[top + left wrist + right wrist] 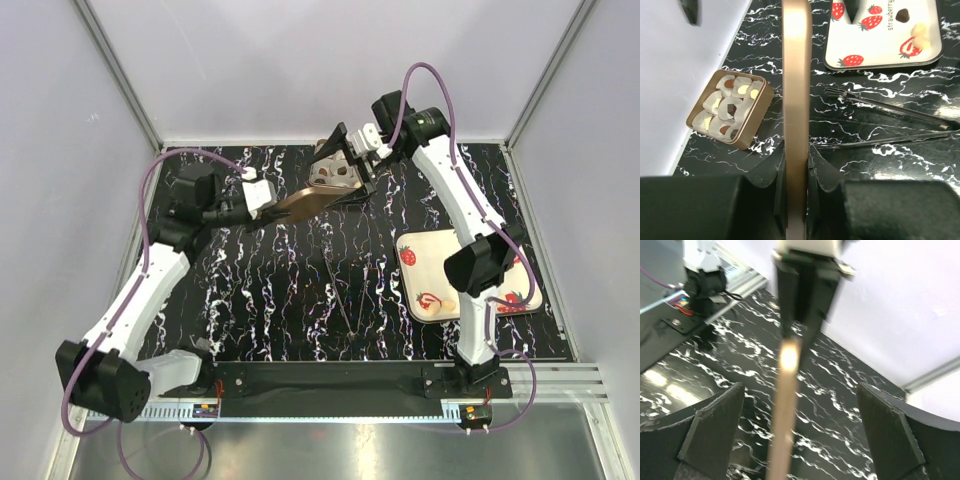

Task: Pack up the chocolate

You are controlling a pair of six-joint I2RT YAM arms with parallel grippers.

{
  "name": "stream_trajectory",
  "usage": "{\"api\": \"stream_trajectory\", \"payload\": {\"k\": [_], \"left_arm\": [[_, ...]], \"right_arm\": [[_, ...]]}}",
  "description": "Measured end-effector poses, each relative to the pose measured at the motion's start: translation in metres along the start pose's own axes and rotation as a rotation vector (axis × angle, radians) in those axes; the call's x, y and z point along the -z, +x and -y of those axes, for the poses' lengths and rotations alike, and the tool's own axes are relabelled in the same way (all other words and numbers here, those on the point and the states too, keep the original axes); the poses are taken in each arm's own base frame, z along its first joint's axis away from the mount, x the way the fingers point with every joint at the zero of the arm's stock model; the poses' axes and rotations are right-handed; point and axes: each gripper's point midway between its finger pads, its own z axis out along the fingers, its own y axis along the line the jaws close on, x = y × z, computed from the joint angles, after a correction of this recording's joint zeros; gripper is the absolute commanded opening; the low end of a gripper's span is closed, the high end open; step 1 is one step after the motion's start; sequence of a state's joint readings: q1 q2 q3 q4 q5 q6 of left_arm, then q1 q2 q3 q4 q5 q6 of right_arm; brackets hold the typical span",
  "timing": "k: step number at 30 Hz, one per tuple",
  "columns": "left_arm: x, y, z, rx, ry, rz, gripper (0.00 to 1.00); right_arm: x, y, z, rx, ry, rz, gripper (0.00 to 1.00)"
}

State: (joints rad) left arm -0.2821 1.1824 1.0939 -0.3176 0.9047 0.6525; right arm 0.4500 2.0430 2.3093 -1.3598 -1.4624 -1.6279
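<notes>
Hidden / unclear:
- Top view: box (335, 176) at back centre, partly covered by the right gripper (350, 168). Cannot tell whether they touch.
- Right wrist view is blurred. The lid (784, 410) shows only as a soft gold streak, edge-on. Box not in that view.
- Left wrist view: lid (796, 75) edge-on, cut off at the top and splitting the scene. Tray (880, 55) cut off at the top edge.

Chocolate vs jaws:
- Chocolate (730, 107) sits in paper cups (715, 102) inside the box (752, 122), dark and pale pieces mixed. The open box stands flat on the worktop (880, 95) beside the white wall, left of the lid and well apart from the left jaws.
- More on the tray: one dark piece (903, 16) and pale pieces (920, 36) at its near end. In the top view they lie near the tray's (440, 250) near edge, by the right arm's elbow and far from both grippers.
- Tongs (890, 125) lie on the worktop between tray and left gripper.

Arms:
- Left arm stretched forward and inward. Left gripper (796, 162) has its jaws clamped on the lid's edge, lid raised off the worktop and pointing toward the box.
- Right arm reaches far back, then bends left. Right gripper (800, 390) has its jaws wide apart, the lid's far end between them, no contact visible.
</notes>
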Motion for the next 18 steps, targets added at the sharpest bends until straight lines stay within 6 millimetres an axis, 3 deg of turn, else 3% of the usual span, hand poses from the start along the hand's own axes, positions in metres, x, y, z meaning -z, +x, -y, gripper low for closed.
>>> {"api": "stream_trajectory", "payload": {"k": [4,6,8,10,13,15,18], "left_arm": [[0.012,-0.009,0.014,0.054,-0.032,0.031,0.0],[0.017,-0.014,0.018,0.076,-0.054,0.046,0.0],[0.023,-0.02,0.022,0.095,-0.08,0.065,0.0],[0.029,-0.025,0.024,0.107,-0.111,0.074,0.0],[0.039,-0.033,0.023,0.111,-0.169,0.083,0.0],[0.046,-0.039,0.018,0.12,-0.222,0.091,0.0],[0.051,-0.046,0.009,0.163,-0.284,0.109,0.0]], "right_arm": [[0.021,0.006,0.021,0.013,0.049,-0.021,1.0],[0.039,0.013,0.031,-0.066,0.09,-0.032,1.0],[0.055,0.025,0.043,-0.268,0.145,-0.058,1.0],[0.084,0.065,0.069,-0.46,0.335,-0.235,1.0],[0.117,0.104,0.105,-0.602,0.615,-0.334,1.0],[0.135,0.122,0.118,-0.643,0.762,-0.349,1.0],[0.153,0.142,0.118,-0.739,0.961,-0.303,1.0]]}}
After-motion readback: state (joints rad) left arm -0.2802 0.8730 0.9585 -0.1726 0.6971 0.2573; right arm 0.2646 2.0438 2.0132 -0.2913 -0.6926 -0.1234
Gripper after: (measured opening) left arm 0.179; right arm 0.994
